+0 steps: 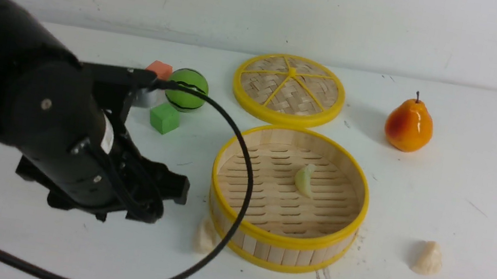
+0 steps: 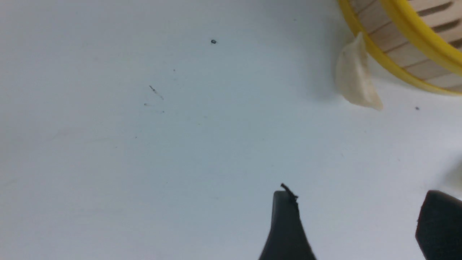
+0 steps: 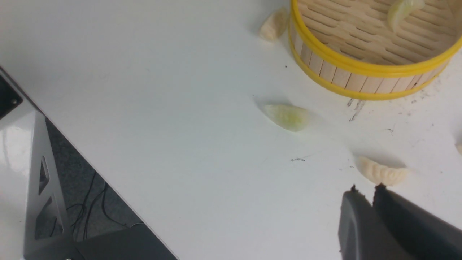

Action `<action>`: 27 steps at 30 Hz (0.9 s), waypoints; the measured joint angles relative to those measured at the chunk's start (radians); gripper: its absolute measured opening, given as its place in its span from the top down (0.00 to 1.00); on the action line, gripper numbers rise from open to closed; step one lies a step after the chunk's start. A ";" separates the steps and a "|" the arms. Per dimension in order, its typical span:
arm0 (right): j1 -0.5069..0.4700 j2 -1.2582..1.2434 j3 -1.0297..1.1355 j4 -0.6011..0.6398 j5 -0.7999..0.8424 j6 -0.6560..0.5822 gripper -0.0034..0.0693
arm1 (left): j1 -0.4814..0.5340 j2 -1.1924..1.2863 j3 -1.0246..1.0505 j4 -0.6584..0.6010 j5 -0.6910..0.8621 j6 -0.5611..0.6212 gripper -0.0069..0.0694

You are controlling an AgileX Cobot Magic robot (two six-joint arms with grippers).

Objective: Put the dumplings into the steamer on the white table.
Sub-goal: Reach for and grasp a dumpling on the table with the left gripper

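Main thing I'd worry about starts at the left gripper (image 2: 361, 231): its fingers (image 2: 285, 224) are spread wide with nothing between them over bare white table (image 2: 144, 162). Straight ahead of the gap, the leaning dumpling (image 2: 355, 77) is propped right against the wall of the steamer (image 2: 404, 47). I don't think there's room for a finger on the wall side. A straight-in grab could hit the yellow bottom rim and shove the basket, or pinch the dumpling's edge so it squirts out sideways (the black cable (image 1: 245, 159) looping across the steamer in the front view doesn't calm me down either). Over at the right gripper (image 3: 371, 195), the fingers are pressed together on nothing, and the pleated dumpling (image 3: 382, 173) lies just past the tips. Coming down like that would only poke it along the table, so they'd have to open first. Further out from those tips is the greenish dumpling (image 3: 287, 117), lying in the open roughly halfway to the steamer. Beyond that, just one dumpling inside (image 3: 400, 9) sits on the slats, and another cream dumpling (image 1: 427, 258) lies off beside the basket. By my count that's one in and four to go. If both arms head for the basket together, they could easily bump each other.
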 joint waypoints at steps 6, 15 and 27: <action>0.000 0.000 0.000 0.016 -0.001 0.000 0.86 | 0.003 0.134 0.033 -0.011 -0.213 -0.024 0.31; 0.000 0.000 0.000 0.026 0.001 0.000 0.86 | 0.003 0.307 0.033 -0.024 -0.379 -0.024 0.31; 0.000 0.000 0.000 0.027 0.009 0.000 0.85 | 0.003 0.376 0.033 -0.025 -0.508 -0.024 0.35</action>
